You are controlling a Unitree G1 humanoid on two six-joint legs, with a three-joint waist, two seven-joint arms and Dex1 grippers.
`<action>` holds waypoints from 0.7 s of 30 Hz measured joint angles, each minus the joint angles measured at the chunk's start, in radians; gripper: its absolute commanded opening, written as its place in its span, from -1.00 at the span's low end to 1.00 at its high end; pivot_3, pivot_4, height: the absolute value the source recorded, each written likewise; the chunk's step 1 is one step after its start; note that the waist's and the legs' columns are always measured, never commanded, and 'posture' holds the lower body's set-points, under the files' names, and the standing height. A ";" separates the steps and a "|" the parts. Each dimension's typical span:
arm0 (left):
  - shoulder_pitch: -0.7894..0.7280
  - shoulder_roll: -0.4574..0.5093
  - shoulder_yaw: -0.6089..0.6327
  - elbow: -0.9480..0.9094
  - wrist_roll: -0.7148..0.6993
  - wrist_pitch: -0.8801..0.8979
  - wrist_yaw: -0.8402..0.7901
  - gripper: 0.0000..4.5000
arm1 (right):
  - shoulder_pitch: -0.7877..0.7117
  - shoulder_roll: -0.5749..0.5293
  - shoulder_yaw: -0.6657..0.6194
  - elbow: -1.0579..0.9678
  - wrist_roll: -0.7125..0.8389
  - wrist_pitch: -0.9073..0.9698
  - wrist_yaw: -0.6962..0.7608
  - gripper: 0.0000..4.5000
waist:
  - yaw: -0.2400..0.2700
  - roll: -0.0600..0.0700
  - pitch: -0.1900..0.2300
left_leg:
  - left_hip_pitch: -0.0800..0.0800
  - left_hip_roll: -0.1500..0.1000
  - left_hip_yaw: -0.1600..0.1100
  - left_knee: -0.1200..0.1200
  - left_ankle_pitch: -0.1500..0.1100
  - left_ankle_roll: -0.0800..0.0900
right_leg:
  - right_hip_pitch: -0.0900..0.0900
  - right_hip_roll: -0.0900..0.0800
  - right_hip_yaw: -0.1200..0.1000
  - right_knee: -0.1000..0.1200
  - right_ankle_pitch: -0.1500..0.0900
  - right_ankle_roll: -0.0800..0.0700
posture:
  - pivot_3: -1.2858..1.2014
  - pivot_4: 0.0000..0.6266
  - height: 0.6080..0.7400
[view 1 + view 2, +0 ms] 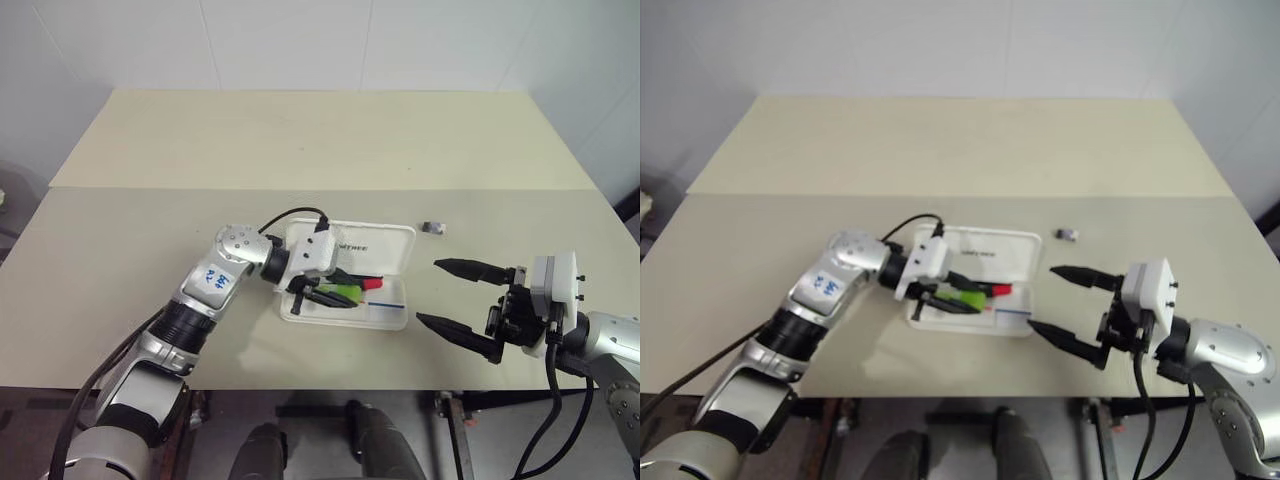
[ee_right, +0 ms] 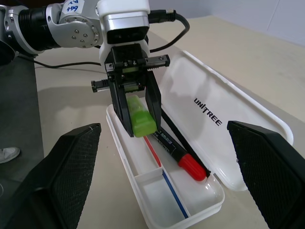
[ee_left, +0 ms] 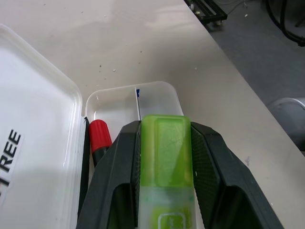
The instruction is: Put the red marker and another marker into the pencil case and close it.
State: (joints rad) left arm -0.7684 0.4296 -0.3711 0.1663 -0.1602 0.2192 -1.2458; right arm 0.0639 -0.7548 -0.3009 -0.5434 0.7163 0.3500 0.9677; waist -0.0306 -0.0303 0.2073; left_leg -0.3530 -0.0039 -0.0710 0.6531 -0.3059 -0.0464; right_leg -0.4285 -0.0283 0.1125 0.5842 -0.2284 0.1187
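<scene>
The jaws of the left gripper (image 2: 138, 117) clench the green marker (image 2: 140, 119) low over the open pencil case (image 2: 190, 210), near the tabletop's front edge. The red marker (image 2: 183, 160) already lies inside. Releasing and closing the lid remain. The right gripper (image 1: 458, 303) waits with jaws wide apart.

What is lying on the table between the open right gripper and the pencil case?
A small grey object: in the left eye view, it lies just right of the pencil case, near the tip of the right gripper's upper jaw.
</scene>
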 measured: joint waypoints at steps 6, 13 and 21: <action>-0.006 0.004 -0.004 -0.016 0.013 0.035 -0.001 -0.50 | 0.005 0.005 0.000 -0.006 0.000 0.000 -0.012 1.00 | 0.000 0.000 0.000 | 0.000 0.000 0.000 0.000 0.000 0.000 | 0.000 0.000 0.000 0.000 0.000 0.000 | 0.03 -0.52 1.00; -0.004 0.004 -0.018 -0.093 0.022 0.101 0.005 0.54 | 0.001 0.005 0.000 -0.005 0.000 0.000 -0.016 1.00 | 0.000 0.000 0.000 | 0.000 0.000 0.000 0.000 0.000 0.000 | 0.000 0.000 0.000 0.000 0.000 0.000 | 0.03 -0.52 1.00; 0.031 0.017 -0.022 -0.154 0.021 0.151 0.012 0.99 | -0.007 0.005 0.000 -0.004 -0.001 0.000 -0.016 1.00 | 0.000 0.000 0.000 | 0.000 0.000 0.000 0.001 0.000 0.000 | 0.000 0.000 0.001 0.001 -0.001 -0.001 | 0.03 -0.52 1.00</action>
State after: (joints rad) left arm -0.7376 0.4464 -0.3936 0.0124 -0.1388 0.3704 -1.2339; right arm 0.0566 -0.7501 -0.3008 -0.5478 0.7150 0.3500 0.9519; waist -0.0310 -0.0306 0.2075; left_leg -0.3529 -0.0038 -0.0707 0.6537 -0.3059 -0.0463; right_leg -0.4284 -0.0280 0.1131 0.5851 -0.2289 0.1178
